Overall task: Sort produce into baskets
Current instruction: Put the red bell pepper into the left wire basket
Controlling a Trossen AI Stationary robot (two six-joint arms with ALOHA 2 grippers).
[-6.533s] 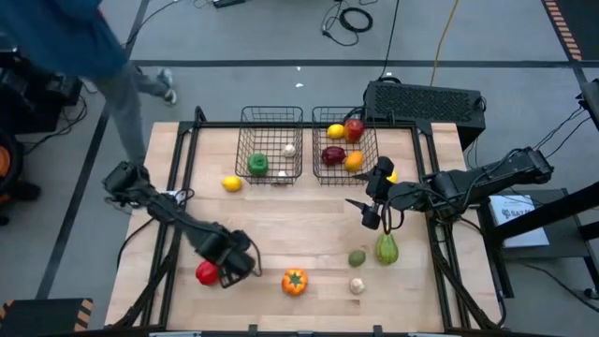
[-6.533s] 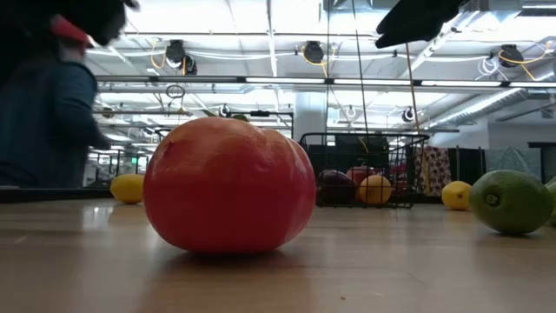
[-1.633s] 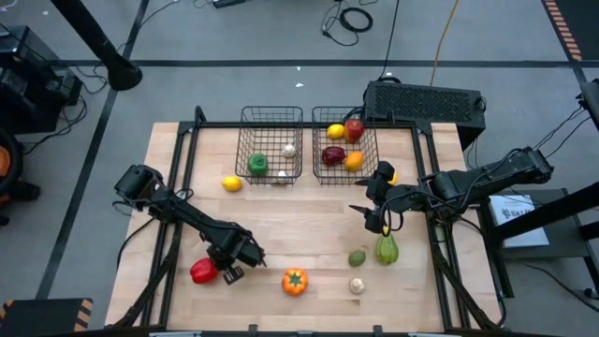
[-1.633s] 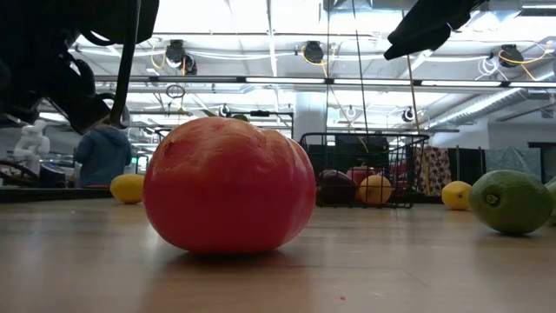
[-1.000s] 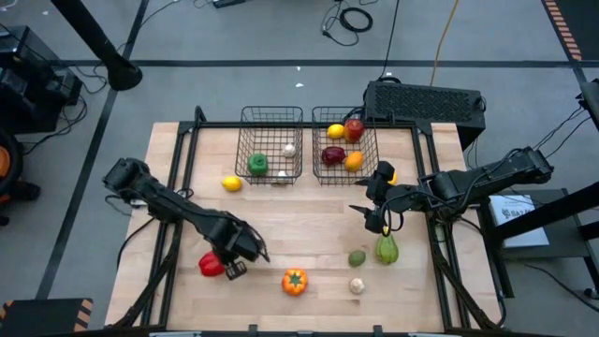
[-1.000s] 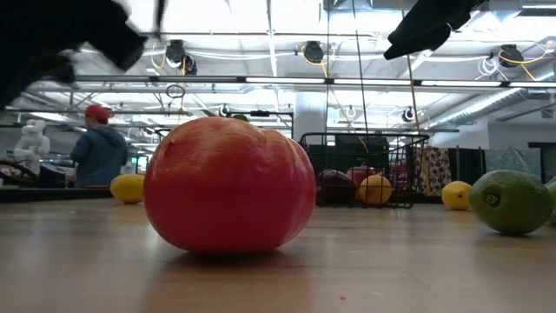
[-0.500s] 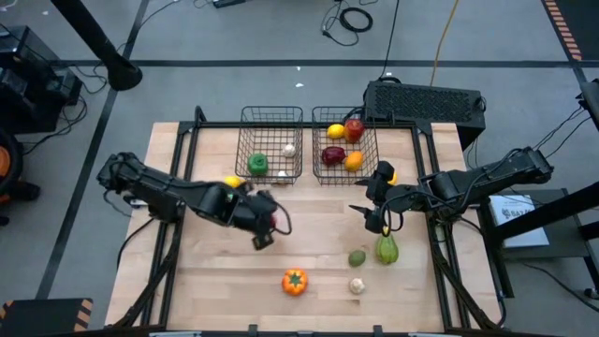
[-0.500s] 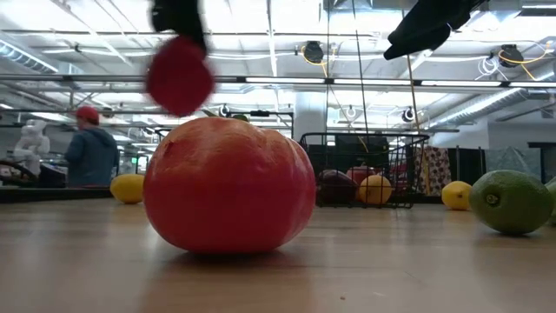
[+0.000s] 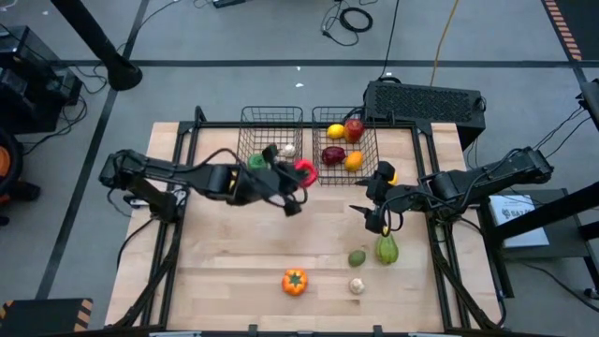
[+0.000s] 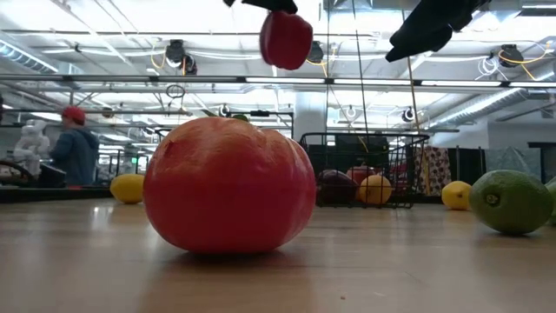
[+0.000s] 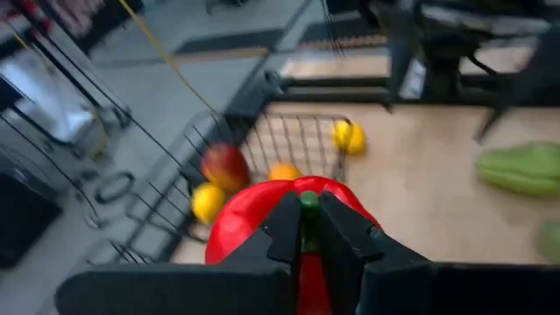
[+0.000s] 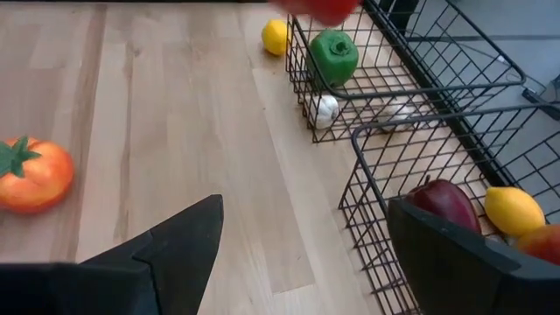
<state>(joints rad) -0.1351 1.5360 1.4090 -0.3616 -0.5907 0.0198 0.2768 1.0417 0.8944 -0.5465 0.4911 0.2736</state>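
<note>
My left gripper is shut on a red pepper, carried in the air at the near edge of the two wire baskets, between the left basket and the right basket. The low view shows that pepper high above the table. The left basket holds a green pepper and a whitish bulb. The right one holds a lemon, a red apple, a dark red piece and an orange. My right gripper waits open, right of centre. My left gripper pinches the red pepper's green stem between its two fingers. The fingers come from the table's left, slanting a little downward. The pepper's body is past the fingertips, lifted clear of the table and the baskets.
On the table lie an orange pepper, a round green fruit, a long green piece, a whitish bulb, a lemon and another lemon. A black box stands beyond the right basket. A person stands far behind the table.
My left gripper has lifted the red pepper off the table's near left part and carried it up and toward the far right, to the baskets' near edge. Its wrist has turned from pointing down to nearly level. It has closed on the pepper.
</note>
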